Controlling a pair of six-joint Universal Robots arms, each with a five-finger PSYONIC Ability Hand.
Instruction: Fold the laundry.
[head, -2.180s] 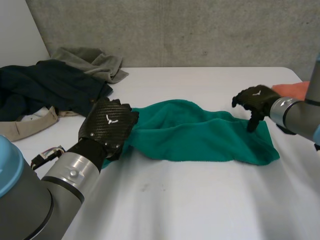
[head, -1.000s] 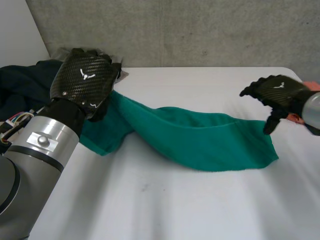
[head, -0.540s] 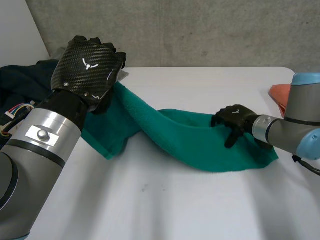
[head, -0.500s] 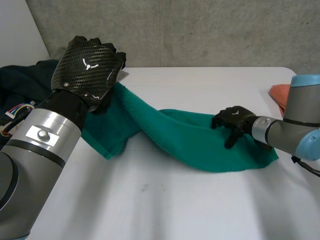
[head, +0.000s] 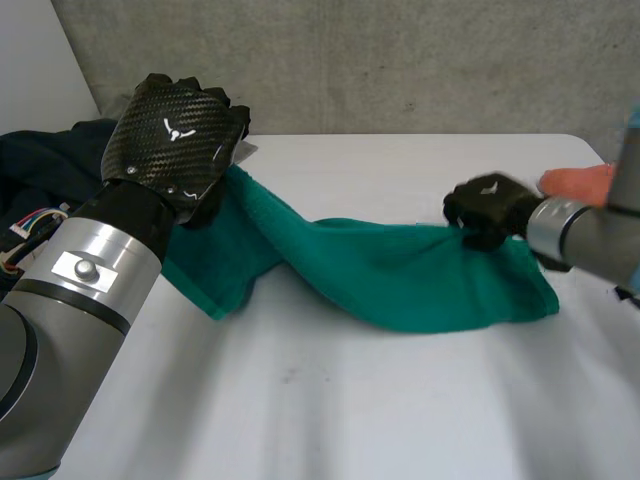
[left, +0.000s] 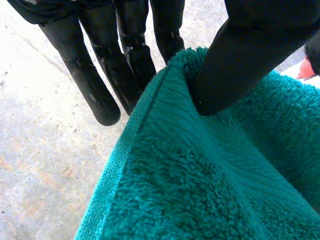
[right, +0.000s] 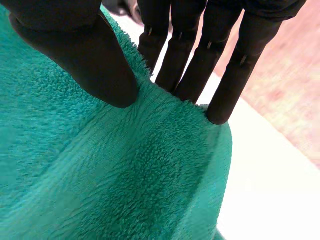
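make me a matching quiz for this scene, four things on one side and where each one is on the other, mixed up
1 left hand
2 right hand
3 dark clothes
4 orange cloth

a at the table's right edge
b pinching the towel's raised end
c heaped at the table's left
d pinching the towel's low end

Pairs: 1-b, 2-d, 3-c, 4-a

No lettering can be read; a wordless white emblem is borne by the left robot hand (head: 178, 140) and the right robot hand (head: 488, 208).
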